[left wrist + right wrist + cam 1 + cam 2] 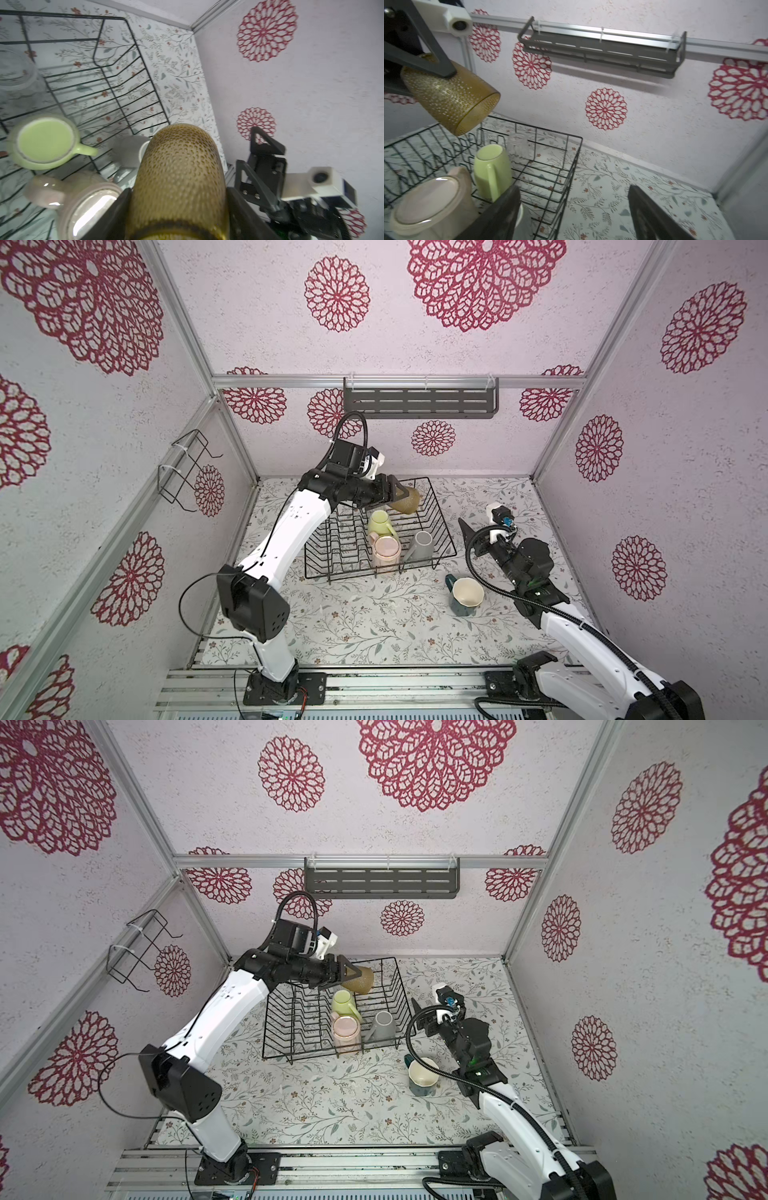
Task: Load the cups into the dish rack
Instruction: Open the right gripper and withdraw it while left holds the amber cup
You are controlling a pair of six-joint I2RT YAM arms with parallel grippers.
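My left gripper [397,493] is shut on the amber tumbler [409,501] [178,170], which it holds tilted, mouth down, above the back of the black dish rack [446,531] [575,158]. Inside the rack stand a yellow-green mug [380,522] [492,168], a pale pink mug [386,551] [429,207], a grey mug [419,545] and a clear glass [519,147]. A teal mug [465,595] with a cream inside sits on the table in front of the rack's right corner. My right gripper [471,537] [573,207] is open and empty, just right of the grey mug.
A grey slotted shelf [419,400] hangs on the back wall. A small bent black wire holder [183,472] is fixed to the left wall. The floral table [353,626] stretches in front of the rack, and walls enclose three sides.
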